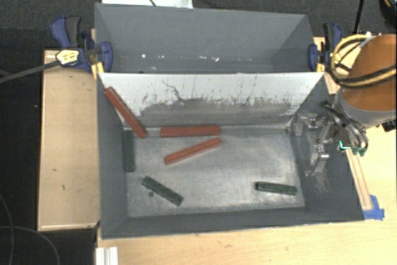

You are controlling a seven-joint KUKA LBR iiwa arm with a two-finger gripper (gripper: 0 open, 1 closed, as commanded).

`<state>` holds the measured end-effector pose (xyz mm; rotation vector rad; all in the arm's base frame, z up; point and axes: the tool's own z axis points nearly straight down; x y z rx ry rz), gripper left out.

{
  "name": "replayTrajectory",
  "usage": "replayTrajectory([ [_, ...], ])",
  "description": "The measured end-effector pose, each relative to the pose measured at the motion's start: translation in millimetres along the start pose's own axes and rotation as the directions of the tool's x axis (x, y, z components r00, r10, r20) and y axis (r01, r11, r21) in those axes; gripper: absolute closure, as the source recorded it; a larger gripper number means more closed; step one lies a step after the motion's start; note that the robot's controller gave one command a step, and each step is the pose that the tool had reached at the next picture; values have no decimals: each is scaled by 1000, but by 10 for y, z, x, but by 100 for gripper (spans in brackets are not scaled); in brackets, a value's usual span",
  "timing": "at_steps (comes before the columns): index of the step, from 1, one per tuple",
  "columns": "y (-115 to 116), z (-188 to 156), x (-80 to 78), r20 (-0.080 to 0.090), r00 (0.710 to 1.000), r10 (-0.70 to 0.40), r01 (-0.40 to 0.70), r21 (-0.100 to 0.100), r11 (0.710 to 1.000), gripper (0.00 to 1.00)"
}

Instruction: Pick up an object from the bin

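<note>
Grey wall (335, 190) crowds the gripper (319, 157), its spread unreadable, so descending may scrape metal and miss the dark-green bar (276, 188).

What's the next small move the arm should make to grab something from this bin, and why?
Probably slide the gripper leftward in the view and toward the front wall, until it is above the short dark green bar. That bar lies nearest, alone on the floor of the grey metal bin, while the gripper hangs beside the right wall.

Orange domed cover (377, 68), yellow and black cables (345, 51), silvery metal hand (317, 161).
</note>
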<state>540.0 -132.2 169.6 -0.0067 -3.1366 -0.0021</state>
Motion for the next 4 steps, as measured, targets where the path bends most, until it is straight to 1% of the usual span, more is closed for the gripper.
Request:
replayTrajectory([
  [1, 566, 812, 311, -1, 989, -145, 145, -2, 989, 0],
  [2, 544, 996, 492, 4, 1000, -7, 7, 0, 1000, 0],
  [3, 542, 993, 489, 5, 1000, -13, 13, 1, 1000, 100],
  [4, 439, -418, 289, 17, 1000, 24, -24, 2, 1000, 100],
])
